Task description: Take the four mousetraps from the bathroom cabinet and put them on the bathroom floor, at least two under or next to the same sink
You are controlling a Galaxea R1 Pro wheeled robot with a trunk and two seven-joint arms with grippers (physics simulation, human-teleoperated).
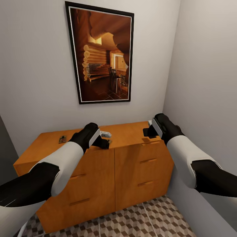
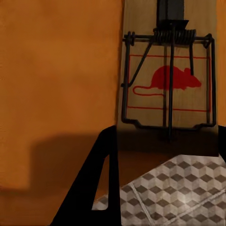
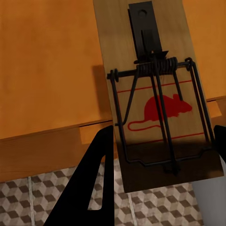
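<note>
Both sets of jaws look pinched on a trap: in the left wrist view a mousetrap [image 2: 168, 84] fills the gap between the dark fingers [image 2: 94, 188], and the right wrist view shows a second trap [image 3: 157, 101] held the same way. From the head view, the left gripper [image 1: 104, 141] and right gripper [image 1: 148, 131] sit at the front edge of the cabinet [image 1: 131, 164] top, over the floor [image 1: 138, 220]. Another trap [image 1: 62, 139] lies on the cabinet top, well to the left. Judged step: taking the second trap off the cabinet top with the left gripper. Next comes backing away and turning toward the sink, then lowering both to the tiles
</note>
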